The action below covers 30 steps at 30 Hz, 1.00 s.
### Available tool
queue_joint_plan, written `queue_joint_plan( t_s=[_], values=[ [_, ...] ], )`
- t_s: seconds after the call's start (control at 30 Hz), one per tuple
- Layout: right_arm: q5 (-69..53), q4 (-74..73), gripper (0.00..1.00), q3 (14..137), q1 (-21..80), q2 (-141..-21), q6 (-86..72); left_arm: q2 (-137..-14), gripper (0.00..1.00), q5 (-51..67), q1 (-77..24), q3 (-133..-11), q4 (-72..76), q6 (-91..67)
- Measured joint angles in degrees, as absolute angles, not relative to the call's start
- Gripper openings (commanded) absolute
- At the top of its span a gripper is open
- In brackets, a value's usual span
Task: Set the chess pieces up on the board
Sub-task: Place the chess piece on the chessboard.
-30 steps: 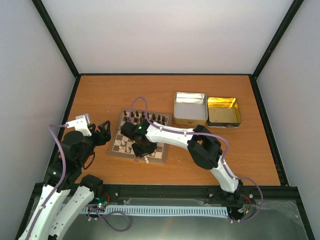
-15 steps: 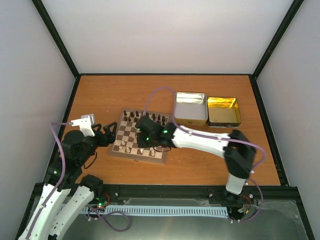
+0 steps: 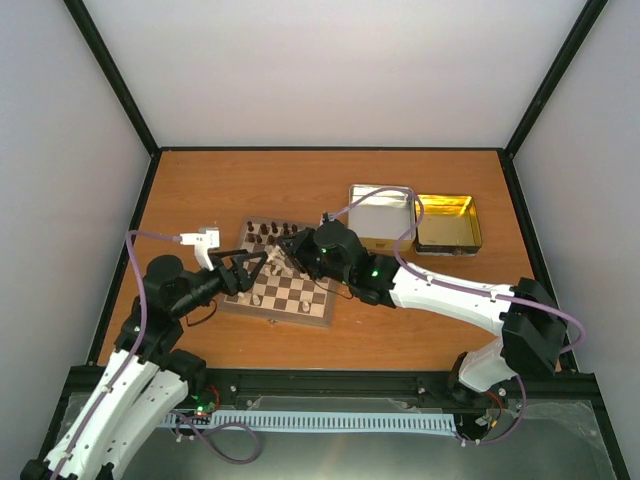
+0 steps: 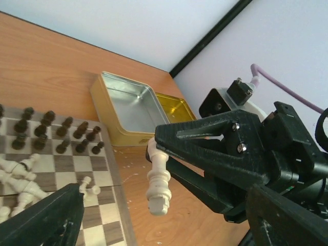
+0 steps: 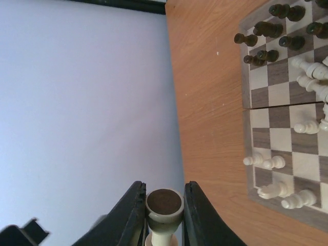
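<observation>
Right gripper (image 5: 164, 204) shifted, pinching cream piece (image 4: 158, 180); left gripper (image 3: 260, 270) wide.

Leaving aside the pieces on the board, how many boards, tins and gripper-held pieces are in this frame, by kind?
Chessboard: 1
Tins: 2, the silver tin and the gold tin
Cream piece gripped by the right gripper: 1
Total: 4
</observation>
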<state>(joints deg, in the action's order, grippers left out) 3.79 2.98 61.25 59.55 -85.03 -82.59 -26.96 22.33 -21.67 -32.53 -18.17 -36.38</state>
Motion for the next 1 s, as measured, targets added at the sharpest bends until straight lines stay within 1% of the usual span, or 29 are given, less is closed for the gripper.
queue_joint_plan(
  t_s=[0.1,0.27,0.47,0.5,0.57,0.67,0.87,0.9,0.93,0.97,1.0],
  values=[
    [5.2,4.6,0.14,60.0,59.5,-84.0,-88.8,-29.0,0.71,25.4,-21.7,-31.0,-13.9,-41.9],
    [5.6,7.8,0.14,57.8,59.5,-83.2,-95.8,-31.7,0.58,27.0,-21.7,-29.8,-9.7,-49.3],
    [5.4,10.7,0.15,57.0,59.5,-83.2,-100.1,-34.1,0.56,29.3,-21.7,-29.2,-6.0,-53.3],
    [5.3,11.2,0.15,57.0,59.5,-83.2,-100.5,-34.3,0.55,29.6,-21.6,-29.2,-5.7,-53.3],
    [5.0,12.1,0.15,56.8,59.4,-83.2,-101.3,-34.3,0.47,29.8,-21.7,-29.2,-5.6,-53.3],
    [4.2,12.8,0.15,56.8,59.4,-83.2,-101.9,-34.1,0.3,29.8,-21.7,-29.2,-5.3,-53.3],
    [3.1,12.6,0.15,56.8,59.4,-83.5,-102.0,-35.1,0.09,30.0,-21.7,-29.4,-4.4,-52.6],
    [3.0,12.5,0.16,56.8,59.4,-83.6,-102.0,-35.1,0.07,29.8,-21.7,-29.5,-4.6,-52.3],
    [3.0,12.4,0.19,56.8,59.3,-83.7,-102.0,-35.2,0.07,29.7,-21.7,-29.6,-4.8,-51.9],
    [2.9,12.2,0.25,56.8,59.2,-83.7,-101.9,-35.2,0.06,29.5,-21.7,-29.8,-5.3,-51.8],
    [2.8,12.2,0.34,56.8,59.2,-83.7,-101.8,-35.3,0.05,29.4,-21.7,-30.3,-6.1,-51.5]
  ],
)
